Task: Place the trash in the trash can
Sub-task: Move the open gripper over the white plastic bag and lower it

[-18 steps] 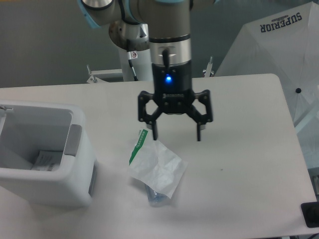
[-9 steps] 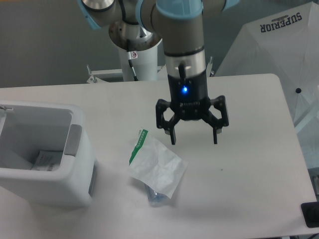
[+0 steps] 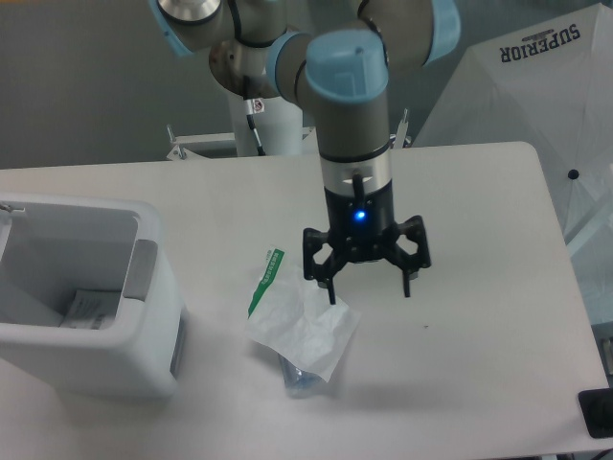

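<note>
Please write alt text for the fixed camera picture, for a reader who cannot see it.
A robot arm's open gripper hangs above a white table, just right of a white plastic bag lying over a small clear bottle. A white trash can stands at the left.

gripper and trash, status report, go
Gripper open, empty, above the bag's right edge. Bag flat on table, bottle poking out beneath it. Bin left, top open. Nothing in the way.

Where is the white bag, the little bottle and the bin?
white bag [image 3: 302,321]: fixed camera, middle of its crinkled sheet.
little bottle [image 3: 299,381]: fixed camera, end poking from under the bag.
bin [image 3: 96,364]: fixed camera, front wall.
</note>
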Controlling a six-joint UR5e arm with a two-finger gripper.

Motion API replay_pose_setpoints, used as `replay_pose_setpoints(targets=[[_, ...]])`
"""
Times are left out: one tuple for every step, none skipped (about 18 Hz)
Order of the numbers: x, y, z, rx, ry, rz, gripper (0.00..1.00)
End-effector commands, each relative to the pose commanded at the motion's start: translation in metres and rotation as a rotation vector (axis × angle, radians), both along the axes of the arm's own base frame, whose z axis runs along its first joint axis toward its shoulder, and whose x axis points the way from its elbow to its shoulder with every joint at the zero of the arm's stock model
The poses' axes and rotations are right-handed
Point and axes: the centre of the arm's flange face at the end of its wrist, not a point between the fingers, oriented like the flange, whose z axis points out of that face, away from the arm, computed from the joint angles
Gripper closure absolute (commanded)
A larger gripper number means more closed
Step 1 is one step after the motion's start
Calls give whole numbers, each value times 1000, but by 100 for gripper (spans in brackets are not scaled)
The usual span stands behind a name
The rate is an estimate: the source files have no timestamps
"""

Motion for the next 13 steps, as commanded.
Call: replay_pose_setpoints(targets=[[2,-4,-7,-13,-6,-15,0],[5,-6,-12,-20,-13,-17,0],[9,-5,-16,-26,-18,-23,0],[11,-4,-20,-29,-27,-16,0],[12,-2,-23,-32,-33,-13,0],[10,0,-28,-34,-41,0,0],[5,3,-32,-33,-47,12,0],[2,6,-36,-25,-43,15,0],[-2,10,-38,-11,-26,12,0],[-6,14,-42,3,-13,11,0],[-8,17,-47,5,-11,11,0],[-8,19,-52,2,-15,15,0],[-10,22,-54,7,-27,45,0]])
